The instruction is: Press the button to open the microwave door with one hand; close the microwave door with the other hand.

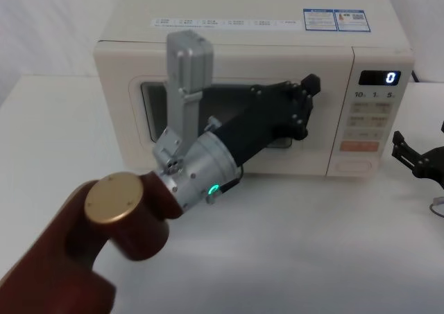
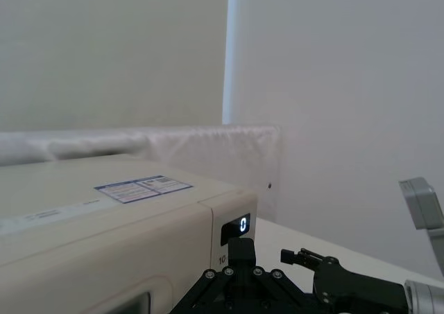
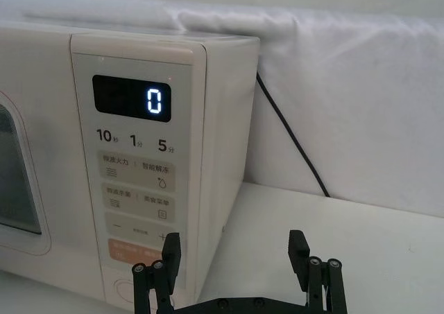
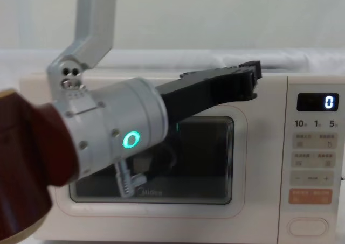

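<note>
**Spotter:** Start on the left. Where is your working arm?

**Operator:** My left gripper (image 1: 305,96) reaches up from the lower left of the head view to centre frame. Its tip is at the right end of the microwave door (image 1: 125,120), high against the glass. I cannot tell whether its fingers are parted or clenched. It holds nothing that I can make out.

**Spotter:** And the door?

**Operator:** It looks flush with the control panel (image 1: 371,113), with no gap visible in the chest view. I judge the closing push is at its end, or very nearly.

**Spotter:** The button?

**Operator:** The button (image 1: 355,166) is at the foot of the panel, lower right of the microwave. It lies well below and to the right of my left tip, with nothing touching it.

**Spotter:** The right side?

**Operator:** My right gripper (image 3: 236,248) hangs at the far right edge, fingers spread and empty. It is just beside the microwave's corner, off the button.

**Spotter:** Next move?

**Operator:** If the latch has caught, I'd draw the left arm straight back off the door, taking care not to drag it across the glass.
</note>
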